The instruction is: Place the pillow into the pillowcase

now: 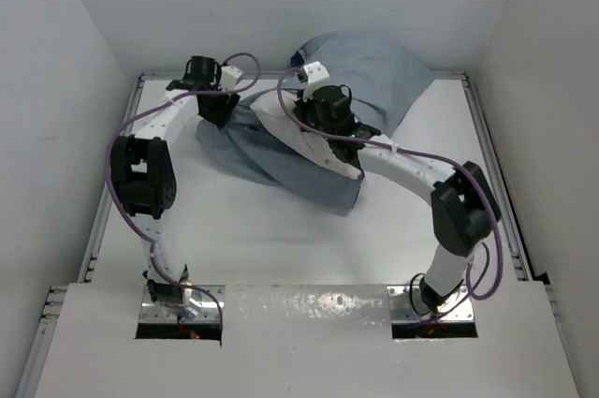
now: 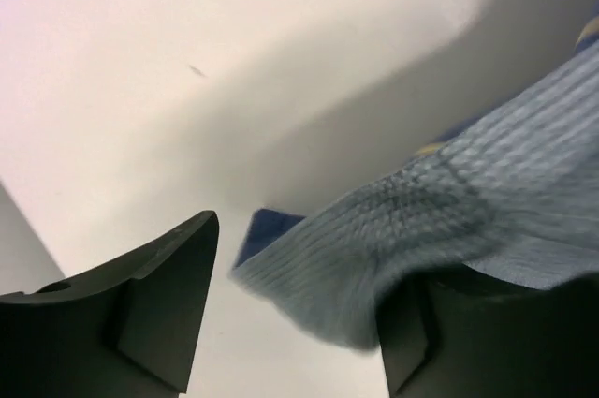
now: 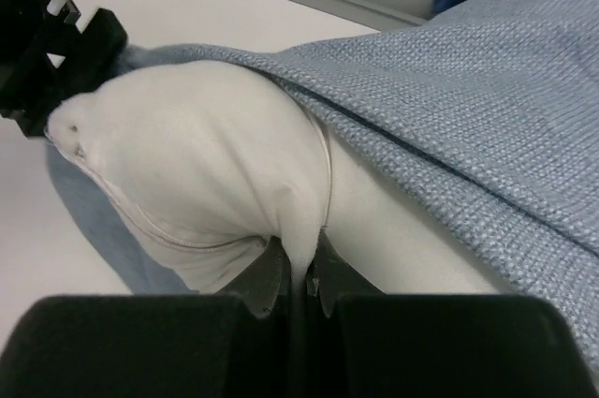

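Note:
The blue-grey pillowcase (image 1: 379, 70) lies crumpled across the back of the table, from the centre to the back right. A part of the white pillow (image 1: 323, 153) shows under my right arm, with blue cloth around it. My right gripper (image 3: 301, 262) is shut on a pinch of the pillow (image 3: 187, 154), and the pillowcase (image 3: 468, 89) is draped over the pillow's top. My left gripper (image 2: 299, 267) stands open at the cloth's left end. An edge of the pillowcase (image 2: 449, 220) hangs over its right finger (image 2: 468, 332), unpinched. In the top view the left gripper (image 1: 217, 110) is left of the right gripper (image 1: 314, 125).
White walls enclose the table (image 1: 281, 239) on the left, back and right. Metal rails (image 1: 110, 201) run along its sides. The left gripper's black body (image 3: 51, 51) sits close to the pillow's corner in the right wrist view.

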